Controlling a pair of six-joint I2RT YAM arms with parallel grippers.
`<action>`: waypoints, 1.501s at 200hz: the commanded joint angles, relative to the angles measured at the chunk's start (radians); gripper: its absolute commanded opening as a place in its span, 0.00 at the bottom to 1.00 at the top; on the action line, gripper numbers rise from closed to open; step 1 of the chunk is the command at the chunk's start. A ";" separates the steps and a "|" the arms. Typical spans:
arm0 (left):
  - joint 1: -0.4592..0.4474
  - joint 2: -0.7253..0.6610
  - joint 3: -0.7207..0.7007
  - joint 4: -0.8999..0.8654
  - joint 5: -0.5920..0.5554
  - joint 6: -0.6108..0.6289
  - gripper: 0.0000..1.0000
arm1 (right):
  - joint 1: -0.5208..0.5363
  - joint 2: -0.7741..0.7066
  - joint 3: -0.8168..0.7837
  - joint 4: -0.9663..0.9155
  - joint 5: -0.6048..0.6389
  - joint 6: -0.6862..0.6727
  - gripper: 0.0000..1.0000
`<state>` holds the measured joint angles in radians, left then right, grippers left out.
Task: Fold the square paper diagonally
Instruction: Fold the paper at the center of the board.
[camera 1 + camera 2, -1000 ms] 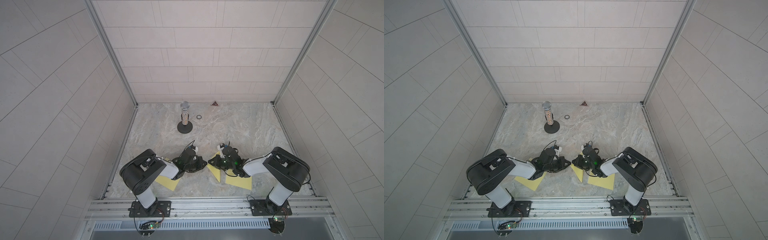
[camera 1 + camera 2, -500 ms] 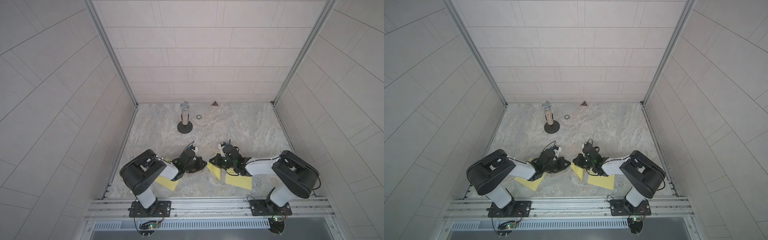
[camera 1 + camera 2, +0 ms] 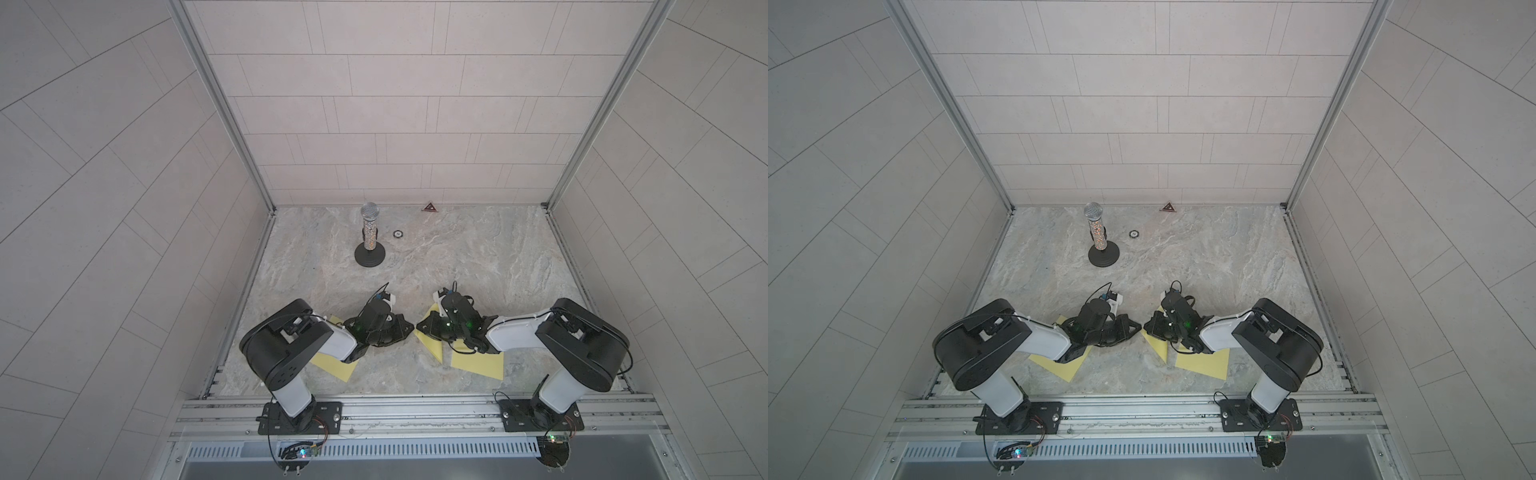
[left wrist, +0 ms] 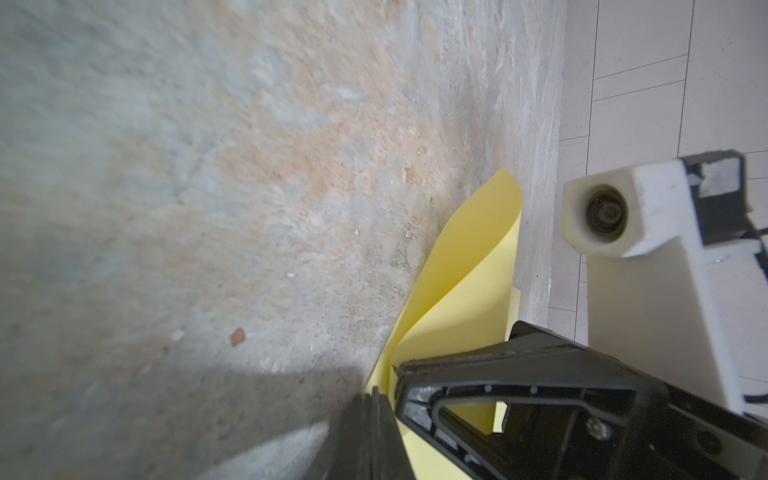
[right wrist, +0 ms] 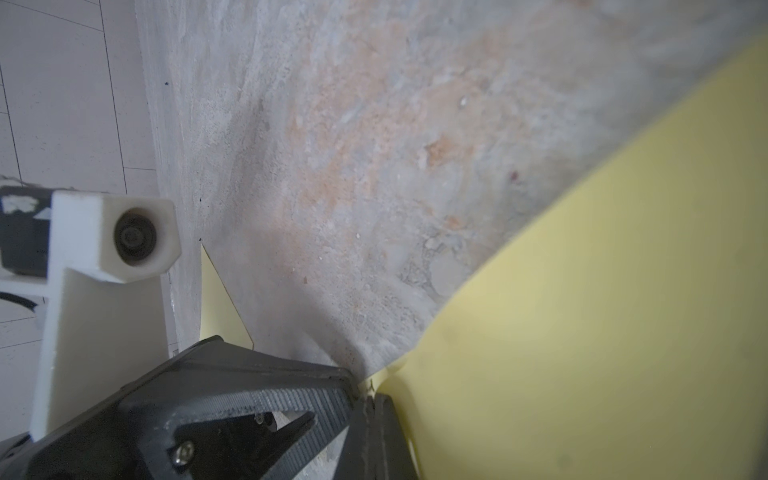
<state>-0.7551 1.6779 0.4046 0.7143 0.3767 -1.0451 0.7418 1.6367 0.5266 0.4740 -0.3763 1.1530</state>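
Note:
A yellow square paper shows in both top views as a raised flap (image 3: 431, 347) (image 3: 1160, 348) between the two arms. My right gripper (image 3: 421, 331) (image 5: 365, 392) is shut on its edge, and the sheet sweeps away from the jaws as a broad yellow sheet (image 5: 582, 311). My left gripper (image 3: 409, 329) (image 4: 384, 378) faces it tip to tip and is shut, with the curled paper (image 4: 469, 270) pinched between its jaws. A flat yellow part (image 3: 478, 365) lies under the right forearm. The right gripper hides whether it joins the flap.
Another yellow sheet (image 3: 334, 368) lies under the left arm. A microphone on a round black stand (image 3: 369, 239) is at the back left, with a small ring (image 3: 398, 234) and a red triangle marker (image 3: 429, 207) near the rear wall. A metal rail (image 3: 415, 409) runs along the front.
The right gripper has stayed with the paper flap close to the left gripper, and its elbow has shifted only slightly. The left arm has stayed still.

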 commanded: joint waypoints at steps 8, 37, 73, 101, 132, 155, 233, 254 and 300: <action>-0.007 0.021 -0.033 -0.094 -0.020 0.019 0.00 | 0.007 0.009 0.014 0.013 0.016 -0.001 0.00; -0.009 0.022 -0.033 -0.094 -0.021 0.019 0.00 | 0.008 0.018 0.021 0.020 0.012 0.001 0.00; -0.010 0.022 -0.036 -0.094 -0.025 0.017 0.00 | 0.007 0.022 0.031 0.023 0.010 0.005 0.00; -0.012 0.022 -0.038 -0.093 -0.024 0.017 0.00 | 0.009 0.025 0.034 0.018 0.008 0.000 0.00; -0.012 0.017 -0.041 -0.093 -0.026 0.017 0.00 | 0.009 0.035 0.021 0.028 0.005 0.000 0.00; -0.012 0.017 -0.043 -0.093 -0.028 0.017 0.00 | 0.008 0.041 0.016 0.033 0.005 0.002 0.00; -0.013 0.020 -0.041 -0.092 -0.028 0.016 0.00 | 0.008 0.066 0.003 0.040 0.008 0.001 0.00; -0.013 0.019 -0.043 -0.093 -0.029 0.016 0.00 | 0.008 0.075 -0.006 0.045 0.011 -0.001 0.00; -0.013 0.010 -0.046 -0.096 -0.032 0.014 0.00 | 0.010 0.088 -0.033 0.045 0.019 -0.010 0.00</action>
<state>-0.7601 1.6768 0.3931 0.7307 0.3656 -1.0454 0.7414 1.6913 0.5278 0.5613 -0.3756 1.1557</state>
